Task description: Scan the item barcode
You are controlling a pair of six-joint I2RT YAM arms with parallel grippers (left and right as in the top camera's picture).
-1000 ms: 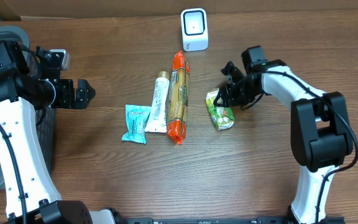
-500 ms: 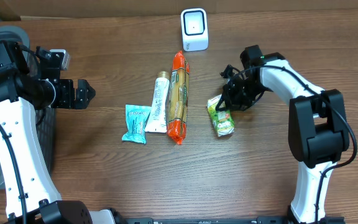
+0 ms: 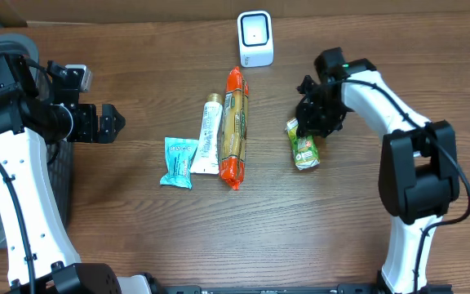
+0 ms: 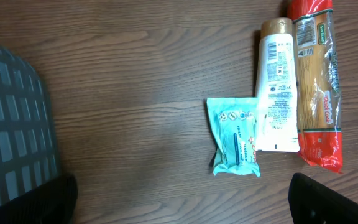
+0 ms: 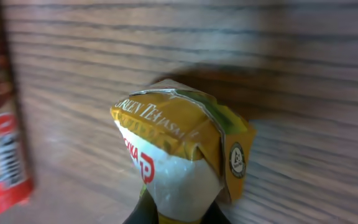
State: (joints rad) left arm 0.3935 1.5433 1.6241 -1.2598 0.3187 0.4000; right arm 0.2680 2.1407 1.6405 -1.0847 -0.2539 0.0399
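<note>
Overhead view, with both wrist views. The right tool (image 3: 305, 124) was clenched on the upper end of a green tea packet (image 3: 304, 149), which lay toward 3 o'clock of the surface (image 3: 178, 237). The packet's free end pointed toward 6 o'clock. In the right wrist view the packet (image 5: 179, 146) filled the centre of the frame, pinched between the dark fingertips (image 5: 143, 214) at the bottom edge. A shadow fell on the wood behind it. The packet appeared raised, though contact between its far end and the surface could not be judged.

A white barcode scanner (image 3: 255, 37) stood at 12 o'clock, well apart from the packet. Near the centre lay a red-ended pasta pack (image 3: 233, 126). A white tube (image 3: 209, 135) lay just beside it at 9 o'clock, and a teal sachet (image 3: 178, 162) touched the tube's lower end.

The left tool (image 3: 114, 122) hung at 9 o'clock, jaws spread wide and grasping nothing, near a grey basket (image 4: 11, 124).
</note>
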